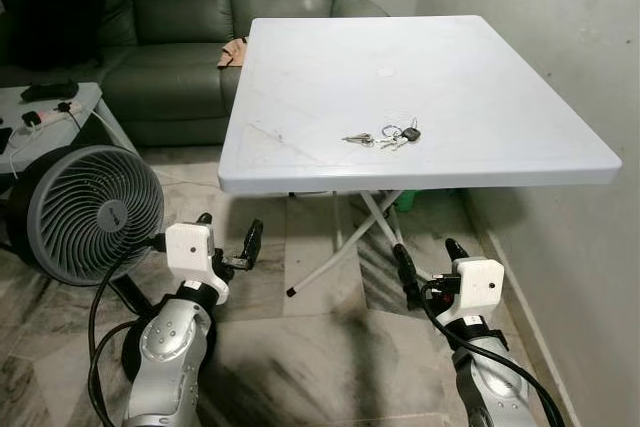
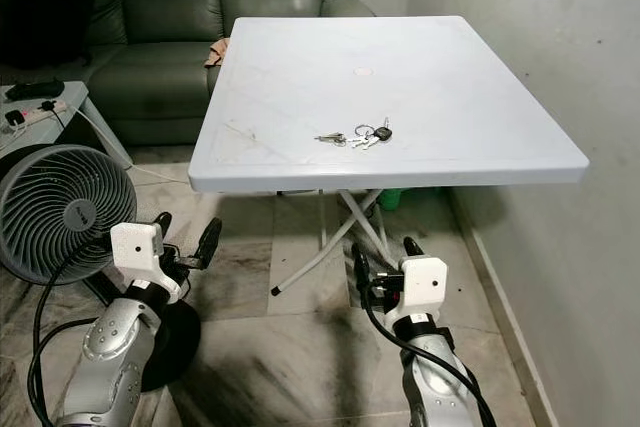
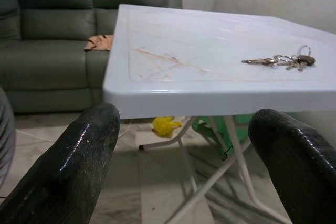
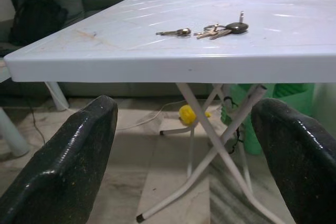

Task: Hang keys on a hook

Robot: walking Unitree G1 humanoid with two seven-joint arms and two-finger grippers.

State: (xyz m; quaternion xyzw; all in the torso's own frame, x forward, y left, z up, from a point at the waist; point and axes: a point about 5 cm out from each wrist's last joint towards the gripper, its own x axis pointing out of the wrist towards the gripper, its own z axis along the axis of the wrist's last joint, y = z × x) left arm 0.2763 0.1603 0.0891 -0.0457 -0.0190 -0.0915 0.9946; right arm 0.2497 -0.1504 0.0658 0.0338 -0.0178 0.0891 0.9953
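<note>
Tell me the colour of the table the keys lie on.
White table, best seen in the left eye view.

You've got a white table (image 1: 470,67) with faint brownish scuffs; silver keys (image 1: 383,136) with one black-headed key; dark green sofa (image 1: 180,7); grey fan (image 1: 85,212) with spiral grille; grey-veined marble floor (image 1: 300,347); yellow object (image 4: 187,113) and green bin (image 4: 286,119) under the table; black gripper fingers (image 3: 68,166).
</note>
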